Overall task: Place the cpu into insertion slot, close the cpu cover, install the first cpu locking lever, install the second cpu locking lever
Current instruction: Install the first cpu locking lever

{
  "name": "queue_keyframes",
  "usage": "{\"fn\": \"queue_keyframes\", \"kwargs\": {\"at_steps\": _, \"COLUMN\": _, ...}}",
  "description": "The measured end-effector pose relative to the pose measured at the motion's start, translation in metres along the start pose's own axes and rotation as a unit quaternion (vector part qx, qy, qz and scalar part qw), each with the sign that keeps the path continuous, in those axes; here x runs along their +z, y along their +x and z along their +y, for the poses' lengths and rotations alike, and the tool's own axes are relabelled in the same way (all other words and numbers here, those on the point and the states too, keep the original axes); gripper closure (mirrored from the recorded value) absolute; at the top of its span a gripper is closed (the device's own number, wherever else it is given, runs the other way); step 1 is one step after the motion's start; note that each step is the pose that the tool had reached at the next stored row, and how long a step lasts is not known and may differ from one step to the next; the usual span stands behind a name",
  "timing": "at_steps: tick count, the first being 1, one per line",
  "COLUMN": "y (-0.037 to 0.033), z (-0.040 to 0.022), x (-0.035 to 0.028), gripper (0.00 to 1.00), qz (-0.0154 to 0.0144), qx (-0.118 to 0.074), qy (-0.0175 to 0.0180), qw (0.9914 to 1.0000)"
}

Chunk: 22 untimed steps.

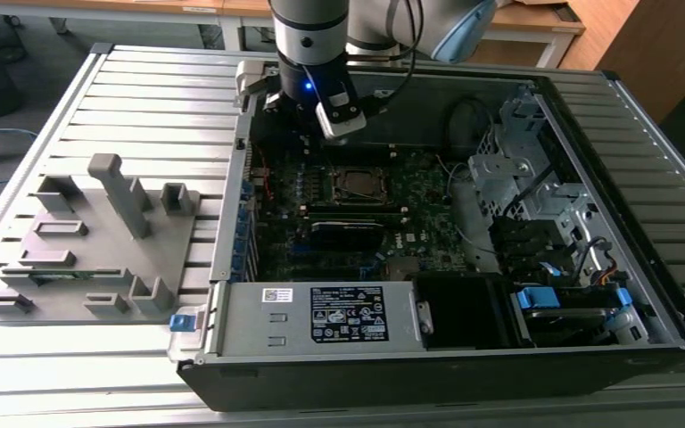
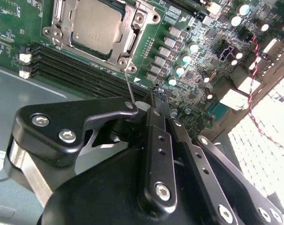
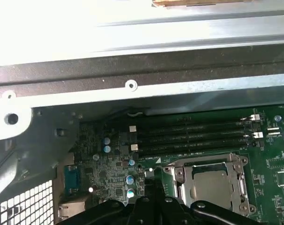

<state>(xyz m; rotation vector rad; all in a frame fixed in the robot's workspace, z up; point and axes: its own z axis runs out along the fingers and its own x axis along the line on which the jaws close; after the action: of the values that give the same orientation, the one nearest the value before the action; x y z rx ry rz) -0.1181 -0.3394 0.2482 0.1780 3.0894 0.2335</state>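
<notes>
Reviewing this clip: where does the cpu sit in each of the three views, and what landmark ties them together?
Exterior view: cpu at the middle of the motherboard.
Second wrist view: cpu framed by the cpu cover, beside the memory slots.
First wrist view: cpu next to the same slots.
Shared landmark: the long black memory slots alongside it.

Cpu (image 2: 96,23) grey (mobo (image 2: 15,14) green, RAM slots (image 2: 76,70) blk).
</notes>
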Motion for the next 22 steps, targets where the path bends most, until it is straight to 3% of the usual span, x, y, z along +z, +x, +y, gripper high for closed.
{"fn": "queue_keyframes", "kwargs": {"at_steps": 7, "y": 0.0089, "z": -0.001, "x": -0.0005, "gripper": 0.89, "qz": -0.0058, "qx": -0.001, "qy": -0.0025, "qw": 0.99998}}
{"fn": "queue_keyframes", "kwargs": {"at_steps": 8, "y": 0.0095, "z": -0.0012, "x": -0.0005, "gripper": 0.89, "qz": -0.0056, "qx": -0.001, "qy": -0.0073, "qw": 0.99996}}
{"fn": "queue_keyframes", "kwargs": {"at_steps": 10, "y": 0.0106, "z": -0.0018, "x": -0.0006, "gripper": 0.89, "qz": -0.0041, "qx": 0.0, "qy": -0.0244, "qw": 0.99969}}
{"fn": "queue_keyframes", "kwargs": {"at_steps": 11, "y": 0.0111, "z": -0.0019, "x": -0.0007, "gripper": 0.89, "qz": -0.0038, "qx": 0.0, "qy": -0.0287, "qw": 0.99958}}
{"fn": "queue_keyframes", "kwargs": {"at_steps": 14, "y": 0.0122, "z": -0.002, "x": -0.0007, "gripper": 0.89, "qz": -0.0043, "qx": 0.0, "qy": -0.0296, "qw": 0.99955}}
{"fn": "queue_keyframes", "kwargs": {"at_steps": 15, "y": 0.0124, "z": -0.0022, "x": -0.0008, "gripper": 0.89, "qz": -0.0041, "qx": 0.0, "qy": -0.0324, "qw": 0.99947}}
{"fn": "queue_keyframes", "kwargs": {"at_steps": 17, "y": 0.0124, "z": -0.0025, "x": -0.0008, "gripper": 0.89, "qz": -0.0026, "qx": 0.001, "qy": -0.0474, "qw": 0.99887}}
{"fn": "queue_keyframes", "kwargs": {"at_steps": 18, "y": 0.0124, "z": -0.0026, "x": -0.0008, "gripper": 0.89, "qz": -0.0022, "qx": 0.002, "qy": -0.0515, "qw": 0.99867}}
{"fn": "queue_keyframes", "kwargs": {"at_steps": 22, "y": 0.0113, "z": -0.0025, "x": -0.0007, "gripper": 0.89, "qz": -0.0021, "qx": 0.002, "qy": -0.0525, "qw": 0.99862}}
